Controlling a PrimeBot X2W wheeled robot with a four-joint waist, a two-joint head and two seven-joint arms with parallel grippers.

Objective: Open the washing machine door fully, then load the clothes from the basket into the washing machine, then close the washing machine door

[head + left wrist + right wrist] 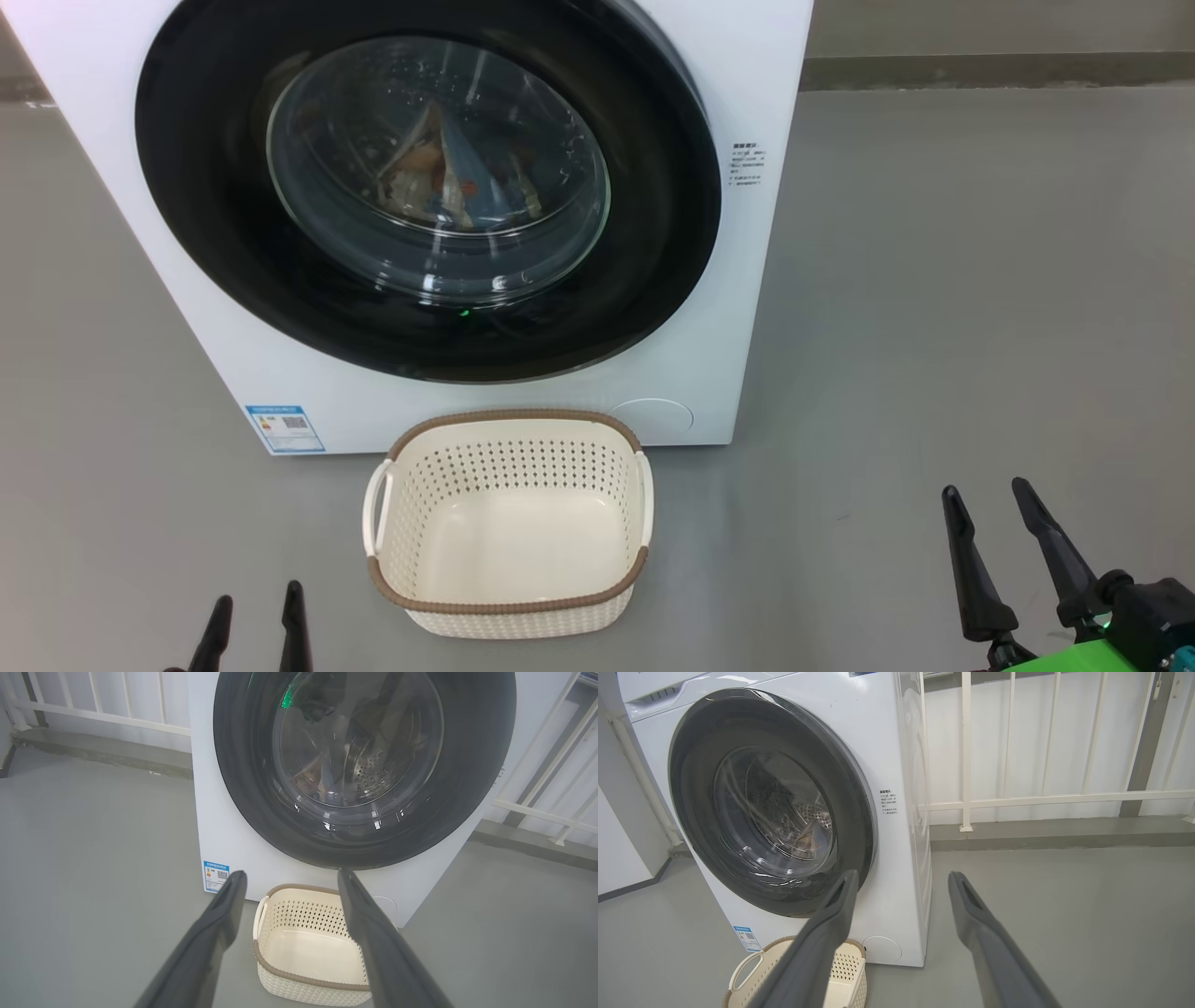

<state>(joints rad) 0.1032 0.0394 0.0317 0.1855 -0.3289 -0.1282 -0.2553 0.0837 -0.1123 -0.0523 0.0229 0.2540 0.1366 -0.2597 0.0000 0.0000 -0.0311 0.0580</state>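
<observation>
1. Near left: left pincer (259, 597), fingers spread as wide as they go, gripping nothing, touching nothing. Just the two dark tips up from the lower edge of the head view, pointing far, toward the machine.
2. Near right: right pincer (985, 487), likewise fully spread and holding nothing. Long fingers slanting far and a little left, rooted in a dark wrist with a green part (1055, 658) at the corner. Set farther forward than the left one.
3. Both pincers above the grey floor (934, 327), well apart from each other, one on each side of the basket.
4. Between them, slightly farther off: the basket (509, 415), upright on the floor, brown rim uppermost, white handle on each side, bare cream bottom on show. Far edge just in front of the machine's base.
5. Beyond the basket: the washing machine (747, 280), white and boxy, blue label (285, 427) low at the left of its front, small round cap (653, 418) low at the right.
6. On its front: the washing machine door (205, 187), glossy black ring, shut flat against the cabinet.
7. Behind the door's glass, inside the drum: the clothes (439, 173), a crumpled blue, orange-brown and cream heap.
8. Right of the machine in the right wrist view: white railing (966, 765) along a low kerb.
</observation>
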